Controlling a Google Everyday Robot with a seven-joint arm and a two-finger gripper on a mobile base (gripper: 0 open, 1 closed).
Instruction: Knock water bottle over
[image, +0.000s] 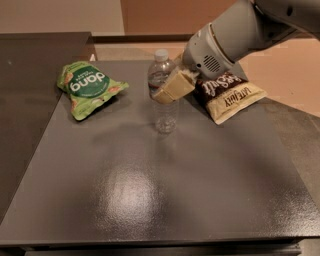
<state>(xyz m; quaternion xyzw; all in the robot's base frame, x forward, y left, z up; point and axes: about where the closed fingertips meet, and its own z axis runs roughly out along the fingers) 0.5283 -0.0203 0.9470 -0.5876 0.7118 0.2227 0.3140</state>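
The water bottle (163, 107) is a small clear ribbed bottle with a white cap and a dark label band. It stands upright at the far middle of the dark table (160, 190). My gripper (171, 88) reaches in from the upper right on a grey arm. Its cream-coloured fingers (175, 86) lie against the bottle's right side at label height, covering part of the label.
A green snack bag (86, 88) lies at the far left of the table. A brown and cream snack bag (227, 96) lies at the far right, partly under my arm. A darker surface adjoins the table on the left.
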